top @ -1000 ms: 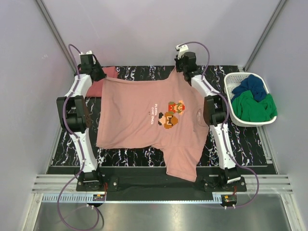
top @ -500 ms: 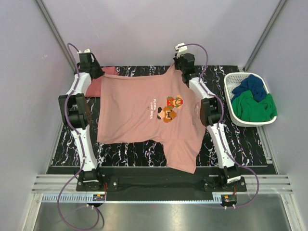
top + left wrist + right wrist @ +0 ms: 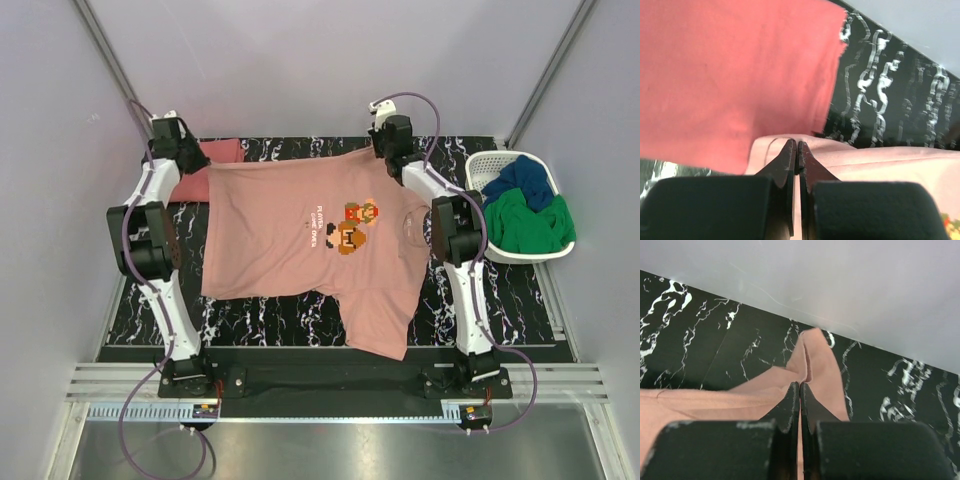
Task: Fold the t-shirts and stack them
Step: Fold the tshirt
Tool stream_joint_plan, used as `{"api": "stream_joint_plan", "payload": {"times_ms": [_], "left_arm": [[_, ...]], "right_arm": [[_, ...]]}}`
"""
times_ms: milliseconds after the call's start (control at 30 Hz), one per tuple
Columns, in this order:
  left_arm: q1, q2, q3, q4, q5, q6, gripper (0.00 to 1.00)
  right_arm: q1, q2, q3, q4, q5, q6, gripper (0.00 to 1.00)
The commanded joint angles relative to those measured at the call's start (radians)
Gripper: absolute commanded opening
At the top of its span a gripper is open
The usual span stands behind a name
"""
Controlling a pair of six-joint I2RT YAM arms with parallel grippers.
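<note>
A pale salmon-pink t-shirt (image 3: 300,240) with a pixel print hangs stretched between my two grippers over the table, one sleeve drooping toward the near edge. My left gripper (image 3: 188,160) is shut on its far left corner (image 3: 810,150). My right gripper (image 3: 388,148) is shut on its far right corner (image 3: 812,360). A darker coral-red t-shirt (image 3: 205,170) lies folded at the far left of the table, below the left gripper; it also shows in the left wrist view (image 3: 730,75).
A white basket (image 3: 480,180) with blue and green clothes stands at the right. The table top (image 3: 250,310) is black marble-patterned. Grey walls stand close behind and beside both arms.
Both grippers have moved outward with the pink shirt, stretching its top edge flatter and wider. The left arm swung further left.
</note>
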Motion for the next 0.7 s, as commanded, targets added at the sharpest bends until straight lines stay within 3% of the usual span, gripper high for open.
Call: {"api": "stream_joint_plan", "payload": {"times_ms": [0, 200, 433, 667], "left_arm": [[0.006, -0.108, -0.017, 0.024, 0.027, 0.000, 0.00], [0.006, -0.116, -0.104, -0.060, 0.037, 0.017, 0.00], [0.006, -0.216, -0.263, -0.057, 0.036, 0.029, 0.00], [0.011, -0.224, -0.294, -0.134, 0.016, 0.049, 0.00]], "right_arm": [[-0.003, -0.181, -0.071, -0.006, 0.075, -0.021, 0.00], [0.000, -0.375, -0.321, -0.065, 0.094, 0.080, 0.00], [0.038, -0.505, -0.498, -0.197, 0.130, 0.178, 0.00], [0.097, -0.600, -0.661, -0.267, 0.183, 0.298, 0.00]]}}
